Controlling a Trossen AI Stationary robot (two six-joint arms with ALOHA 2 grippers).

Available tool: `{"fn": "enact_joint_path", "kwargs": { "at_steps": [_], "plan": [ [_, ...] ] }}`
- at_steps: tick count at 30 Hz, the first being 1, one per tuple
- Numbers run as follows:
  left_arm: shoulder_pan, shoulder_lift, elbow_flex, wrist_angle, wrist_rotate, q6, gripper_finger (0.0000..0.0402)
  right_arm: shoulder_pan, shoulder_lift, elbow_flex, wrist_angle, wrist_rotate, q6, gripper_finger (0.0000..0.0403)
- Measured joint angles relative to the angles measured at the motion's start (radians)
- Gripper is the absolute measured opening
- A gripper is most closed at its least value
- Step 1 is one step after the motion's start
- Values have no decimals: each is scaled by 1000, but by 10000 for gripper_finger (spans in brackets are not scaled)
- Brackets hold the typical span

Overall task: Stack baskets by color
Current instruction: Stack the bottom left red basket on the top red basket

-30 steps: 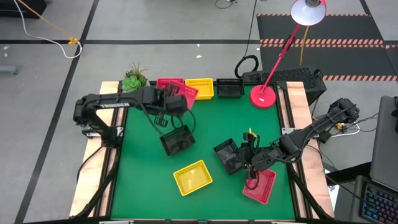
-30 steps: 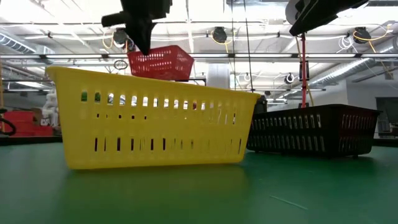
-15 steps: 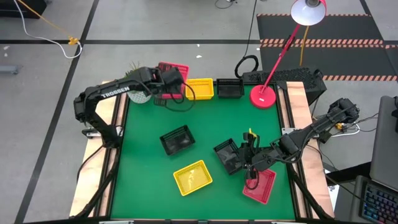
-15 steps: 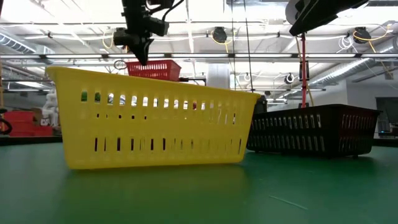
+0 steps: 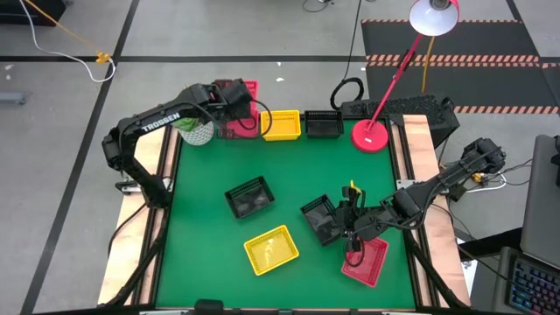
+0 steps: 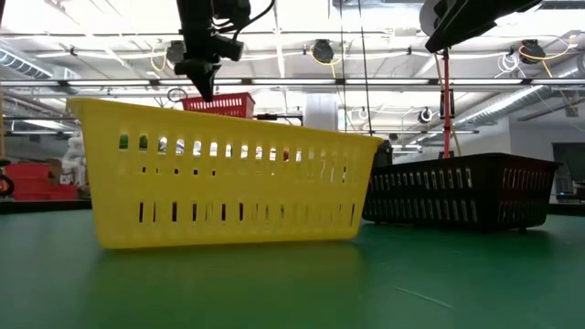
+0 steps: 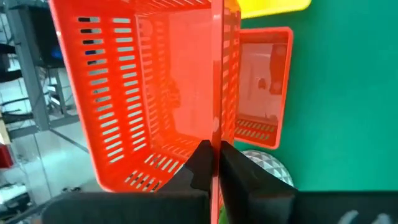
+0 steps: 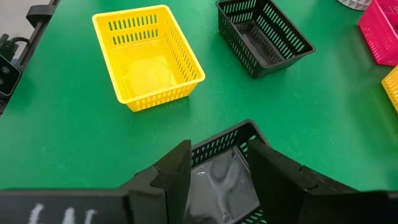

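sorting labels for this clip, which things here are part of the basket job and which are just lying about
Part of the job:
- held red basket, pinched by the left gripper
- red basket on the table beneath it
- red basket at the near edge
- yellow baskets
- black baskets
- right gripper, open over a black basket

Lying about:
- red lamp
- potted plant

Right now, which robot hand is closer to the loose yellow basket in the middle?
The right. The right gripper hovers over a black basket just beside the yellow basket; the left gripper is far off at the table's back edge, holding a red basket.
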Motion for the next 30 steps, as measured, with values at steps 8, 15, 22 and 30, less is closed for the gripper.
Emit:
{"fn": "enact_joint_path", "kwargs": {
  "at_steps": [8, 15, 22, 30],
  "plan": [
    [6, 8, -54, 64, 42, 7, 15, 0, 0, 0, 0, 0, 0, 150],
    [37, 8, -174, 171, 41, 46, 8, 0, 0, 0, 0, 0, 0, 150],
    [68, 8, -307, 302, 42, 85, 11, 0, 0, 0, 1, 0, 0, 150],
    [82, 9, -418, 442, 59, 120, 20, 0, 0, 0, 1, 2, 0, 150]
  ]
}}
